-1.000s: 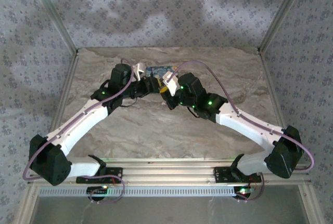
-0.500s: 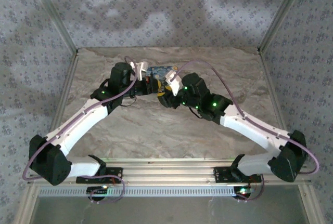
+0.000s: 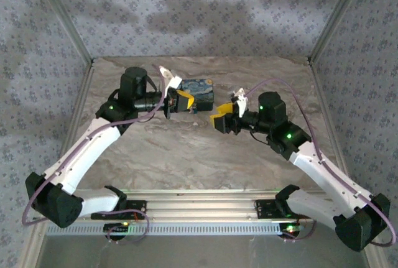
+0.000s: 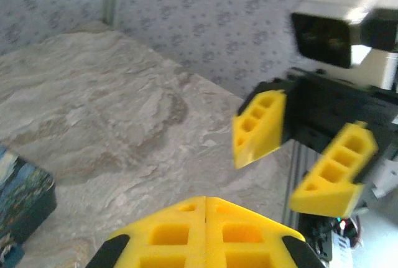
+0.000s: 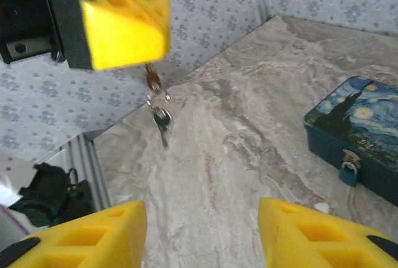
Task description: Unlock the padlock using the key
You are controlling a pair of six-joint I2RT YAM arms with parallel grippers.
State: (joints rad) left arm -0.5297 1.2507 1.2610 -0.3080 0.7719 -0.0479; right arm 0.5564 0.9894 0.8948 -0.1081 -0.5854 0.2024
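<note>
Right wrist view: the right gripper (image 5: 202, 226) is released, its two yellow fingers (image 5: 87, 238) spread wide along the bottom edge with bare marbled table (image 5: 211, 156) between them. In the upper left of that frame the left gripper (image 5: 121, 22) is clenched on the key (image 5: 161, 120), which dangles on its ring just under the yellow pads. At the right edge sits a blue painted tin box (image 5: 364, 115). The small padlock (image 5: 349, 172) hangs on its front face, well apart from the key.

From the left wrist, that gripper's pads meet flush at the bottom centre. The other claw gapes in the upper right, and a corner of the box shows at lower left.

From overhead the two claws face each other at mid-frame. The box lies just right of the left one, below the patterned wall (image 3: 199, 19).
</note>
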